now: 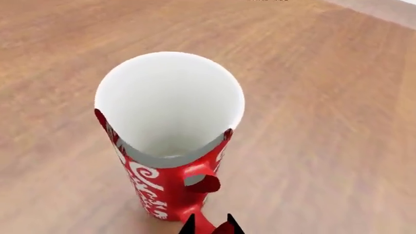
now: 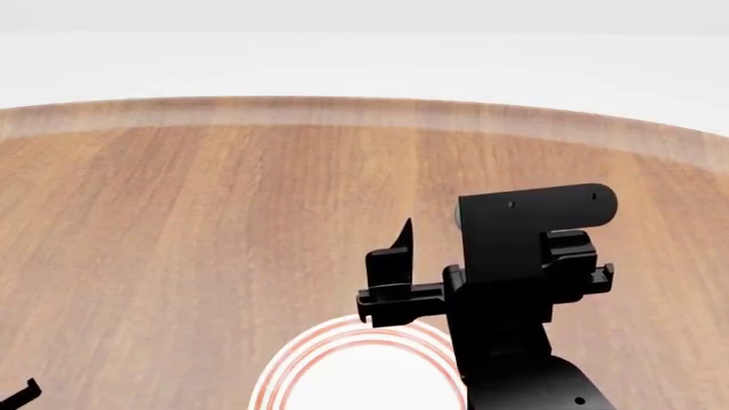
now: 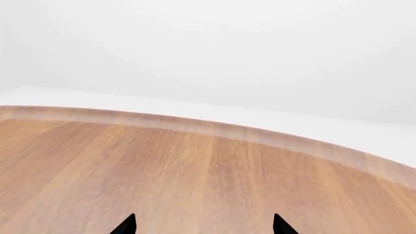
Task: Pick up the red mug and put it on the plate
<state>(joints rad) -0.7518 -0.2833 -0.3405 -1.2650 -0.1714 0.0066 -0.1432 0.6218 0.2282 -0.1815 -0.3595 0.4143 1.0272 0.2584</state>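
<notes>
The red mug [image 1: 170,165] fills the left wrist view: red with a white pattern, white inside, held above the wooden table with its handle [image 1: 201,183] turned toward the gripper. My left gripper [image 1: 210,226] has its two fingertips close together on either side of the handle's lower end, shut on it. The mug does not show in the head view. The plate [image 2: 341,363], white with red rings, lies at the near edge of the head view, partly hidden by my right arm. My right gripper [image 3: 202,226] is open and empty, held above the plate's far side; both fingertips show.
The round wooden table [image 2: 228,196] stretches away to its far edge [image 3: 215,129], with a white floor beyond. A small black piece of my left arm [image 2: 17,395] shows at the head view's lower left corner.
</notes>
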